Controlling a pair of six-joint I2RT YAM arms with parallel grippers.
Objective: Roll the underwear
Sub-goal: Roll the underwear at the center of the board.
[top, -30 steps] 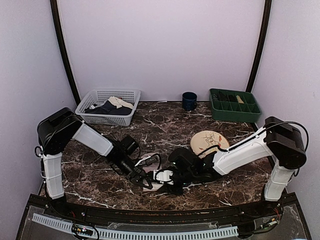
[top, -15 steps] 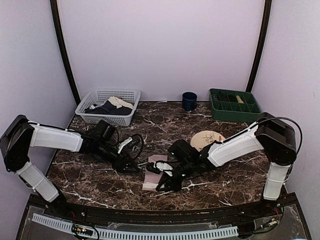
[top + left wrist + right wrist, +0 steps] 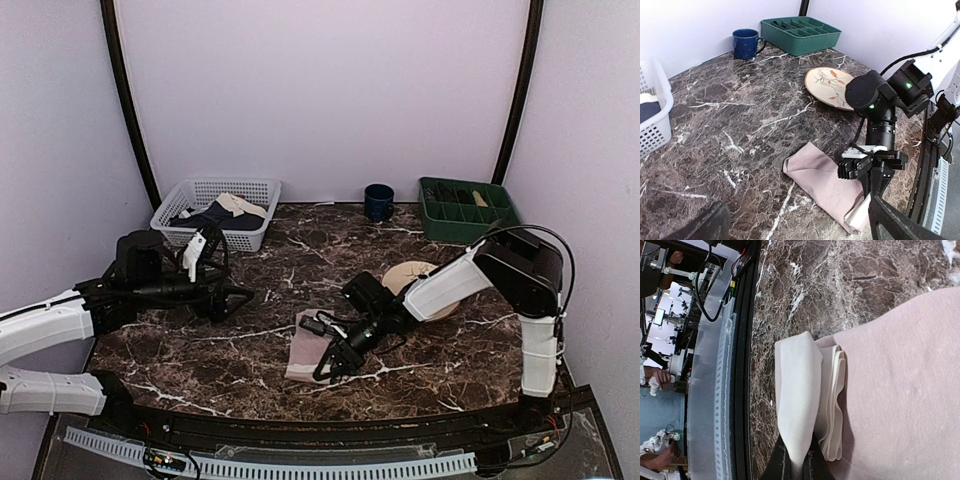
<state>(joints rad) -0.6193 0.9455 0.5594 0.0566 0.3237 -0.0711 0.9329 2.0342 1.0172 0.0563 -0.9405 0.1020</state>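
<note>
One view, right wrist's, shows right tool (image 3: 794,463) pinching underwear (image 3: 900,380) by its waistband (image 3: 796,385); left tool (image 3: 802,225) gapes wide.

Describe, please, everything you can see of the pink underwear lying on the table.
The underwear is soft dusty-pink fabric, folded into an oblong lying flat on the marble table near its front edge. Its cream waistband, folded in layers, is at the near end, pinched by the right end effector. Nothing else touches it.

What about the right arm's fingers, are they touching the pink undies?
Touching. The right wrist view shows the right fingers pinched shut on the folded cream waistband of the underwear.
</note>
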